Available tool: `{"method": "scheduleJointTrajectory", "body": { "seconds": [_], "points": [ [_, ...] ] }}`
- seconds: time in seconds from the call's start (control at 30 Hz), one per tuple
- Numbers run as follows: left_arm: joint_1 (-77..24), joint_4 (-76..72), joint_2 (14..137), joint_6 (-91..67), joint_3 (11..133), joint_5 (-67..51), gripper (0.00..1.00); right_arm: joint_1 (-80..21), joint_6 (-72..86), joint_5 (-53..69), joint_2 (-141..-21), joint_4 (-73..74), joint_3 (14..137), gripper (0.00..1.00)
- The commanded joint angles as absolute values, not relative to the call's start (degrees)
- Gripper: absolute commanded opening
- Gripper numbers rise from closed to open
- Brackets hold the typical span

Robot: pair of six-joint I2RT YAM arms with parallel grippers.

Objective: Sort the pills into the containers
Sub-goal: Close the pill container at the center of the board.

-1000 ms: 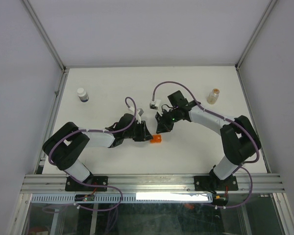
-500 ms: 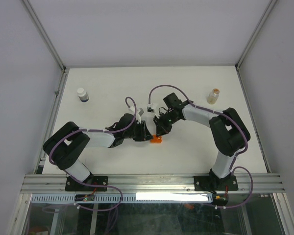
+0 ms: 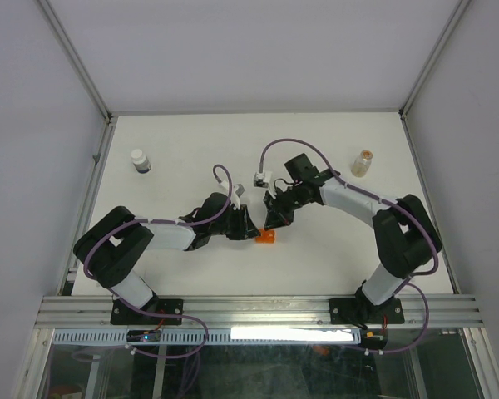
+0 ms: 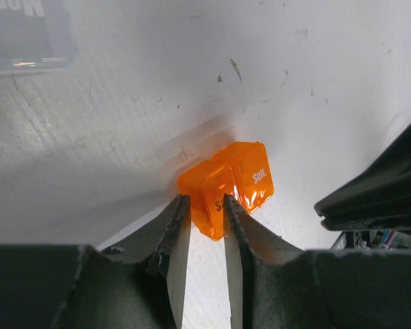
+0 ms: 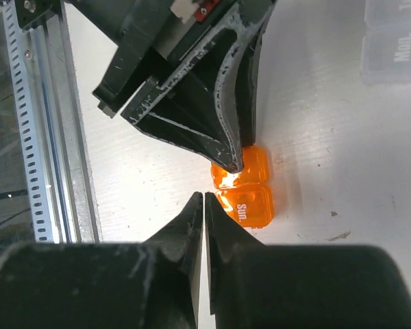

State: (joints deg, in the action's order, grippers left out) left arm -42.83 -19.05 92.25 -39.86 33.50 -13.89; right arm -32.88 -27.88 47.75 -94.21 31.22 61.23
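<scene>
A: Left gripper [image 4: 205,205]?
B: Clamped on the orange container [image 4: 236,181] — gripping one half of it between both fingers, low on the table [image 3: 191,141], near the middle, just ahead of the two arms.
A: And the right gripper [image 5: 204,205]?
B: Pressed together, holding nothing. Poised tip-down just beside the same container, by the half marked "Sun.", apparently not touching.
A: Lid open or closed?
B: Hard to say. Looks like two orange halves side by side, so possibly folded open; cannot tell for sure.
A: Any pills in view?
B: None loose on the table, none between any fingers. Something orange-tan inside the clear vial [image 3: 362,162], far right, well apart from both grippers — too small to call.
A: Other containers?
B: White bottle [image 3: 140,160] standing upright at far left, touched by neither arm. Also a clear compartment box [image 5: 397,48] marked "Mon." near the orange one, caught only at the edge of the wrist views.
A: Progress, then?
B: Early, by the look of it. No sign of anything sorted; seemingly busy getting the orange container held and opened. Left to do: fetching pills, dropping them in, then the same for the rest
</scene>
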Motion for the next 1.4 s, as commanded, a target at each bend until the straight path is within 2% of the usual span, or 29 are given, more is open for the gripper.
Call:
{"method": "scheduleJointTrajectory", "body": {
  "seconds": [0.0, 0.13, 0.27, 0.53, 0.7, 0.8, 0.93, 1.03, 1.37],
  "points": [
    [-43.5, -18.1, 92.9, -39.6, 33.0, -14.2, 0.25, -33.0, -30.5, 46.7, -96.9, 32.4, 61.4, 0.06],
    [-43.5, -18.5, 93.4, -39.7, 33.2, -14.4, 0.25, -32.4, -31.7, 39.2, -104.8, 36.6, 64.0, 0.04],
    [-43.6, -18.9, 94.0, -39.6, 33.1, -14.9, 0.25, -32.1, -30.7, 36.0, -105.3, 36.1, 64.2, 0.04],
    [-43.6, -18.6, 93.5, -39.5, 33.3, -14.9, 0.25, -31.0, -35.1, 51.1, -95.9, 38.1, 63.9, 0.06],
    [-43.5, -18.3, 93.6, -39.6, 33.6, -14.9, 0.25, -31.2, -37.4, 51.3, -92.0, 36.4, 61.4, 0.06],
    [-43.5, -18.3, 93.7, -39.5, 33.7, -14.9, 0.25, -32.1, -37.6, 48.1, -93.5, 35.3, 60.5, 0.06],
    [-43.5, -18.3, 94.1, -39.4, 33.7, -14.9, 0.25, -33.9, -37.4, 35.9, -102.2, 35.5, 61.9, 0.05],
    [-43.5, -18.5, 94.5, -39.2, 33.7, -15.3, 0.25, -33.7, -35.5, 32.1, -104.8, 35.0, 62.4, 0.04],
    [-43.4, -17.9, 93.9, -38.9, 34.1, -15.0, 0.25, -32.0, -38.4, 49.0, -95.0, 38.4, 63.0, 0.06]
  ]
}}
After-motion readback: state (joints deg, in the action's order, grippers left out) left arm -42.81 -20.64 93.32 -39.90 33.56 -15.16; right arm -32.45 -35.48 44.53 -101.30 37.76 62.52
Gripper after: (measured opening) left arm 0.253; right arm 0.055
